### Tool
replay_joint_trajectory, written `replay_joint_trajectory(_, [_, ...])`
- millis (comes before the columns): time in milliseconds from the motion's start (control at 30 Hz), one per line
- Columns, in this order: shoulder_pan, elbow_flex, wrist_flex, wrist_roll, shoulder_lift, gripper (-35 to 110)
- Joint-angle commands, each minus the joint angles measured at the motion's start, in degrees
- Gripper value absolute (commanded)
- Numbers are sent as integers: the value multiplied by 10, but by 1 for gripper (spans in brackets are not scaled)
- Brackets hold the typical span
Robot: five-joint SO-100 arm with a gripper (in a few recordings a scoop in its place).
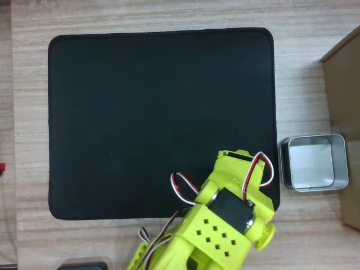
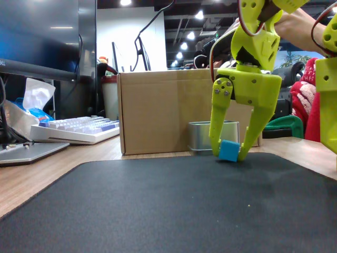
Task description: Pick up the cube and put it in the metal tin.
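Observation:
In the fixed view my yellow-green gripper points straight down at the far right part of the black mat. Its two fingers press on both sides of the small sky-blue cube, which sits at or just above the mat surface. The shiny metal tin stands just behind and left of the gripper, off the mat. In the overhead view the tin lies right of the mat's lower right corner, with nothing visible inside it. The arm covers the cube there.
A cardboard box stands behind the mat beside the tin, and its edge shows above the tin in the overhead view. A keyboard and tissues lie far left. The mat is otherwise bare.

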Motion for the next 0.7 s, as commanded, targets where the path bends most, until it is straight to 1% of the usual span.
replay_joint_trajectory(0, [0, 5, 8, -13, 15, 2])
replay_joint_trajectory(133, [-3, -12, 4, -10, 3, 0])
replay_joint_trajectory(200, [-6, -68, 47, -8, -3, 0])
replay_joint_trajectory(267, [-6, -88, 58, -7, -6, 0])
replay_joint_trajectory(300, [-3, -109, 84, -12, -6, 0])
replay_joint_trajectory(367, [-1, -176, 178, -48, -10, 0])
replay_joint_trajectory(400, [0, -186, 188, -49, -6, 0])
replay_joint_trajectory(667, [41, -254, 186, -47, -4, 0])
